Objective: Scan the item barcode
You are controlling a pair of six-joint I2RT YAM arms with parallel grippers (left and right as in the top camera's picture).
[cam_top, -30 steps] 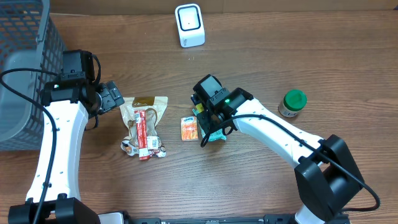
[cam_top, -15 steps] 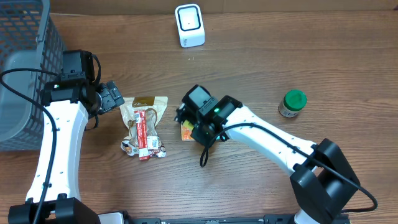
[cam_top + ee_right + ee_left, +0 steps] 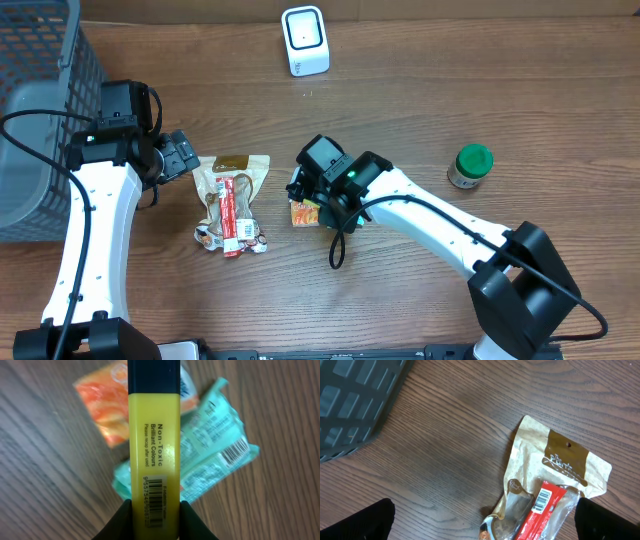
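My right gripper [image 3: 155, 510] is shut on a yellow highlighter [image 3: 154, 435] with a dark blue cap, gripping its lower end from both sides. Its barcode label faces the right wrist camera, just above the fingers. In the overhead view the right gripper [image 3: 305, 188] hovers over the orange packet [image 3: 303, 212] at mid-table. The white scanner [image 3: 305, 40] stands at the table's far edge, well away from it. My left gripper [image 3: 185, 155] stays open beside the snack bag [image 3: 230, 200], fingers [image 3: 360, 522] wide apart with nothing between them.
Below the highlighter lie an orange packet [image 3: 102, 405] and a teal packet [image 3: 220, 460]. A green-lidded jar [image 3: 470, 165] stands at the right. A grey mesh basket [image 3: 40, 120] fills the far left corner. The snack bag [image 3: 560, 470] shows a barcode on its red insert.
My right arm has turned the highlighter above the teal and orange packets. The left arm has not moved.
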